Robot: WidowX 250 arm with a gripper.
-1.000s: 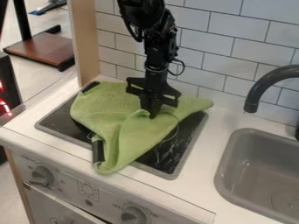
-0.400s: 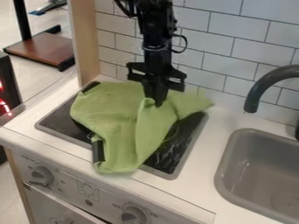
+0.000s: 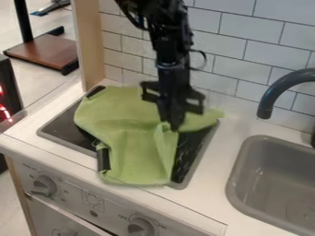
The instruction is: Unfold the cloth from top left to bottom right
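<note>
Unfolding was the step; jaws were clamped on green cloth (image 3: 132, 159). Next needed: pull toward bottom right, then release.

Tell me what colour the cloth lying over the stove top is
The cloth is plain light green, seen best in the camera view.

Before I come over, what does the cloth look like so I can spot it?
On the white counter, find the black stovetop beside the gray sink. The cloth lies rumpled across it, by the gripper. It's floppy and green, unlike the black and gray things nearby.
</note>
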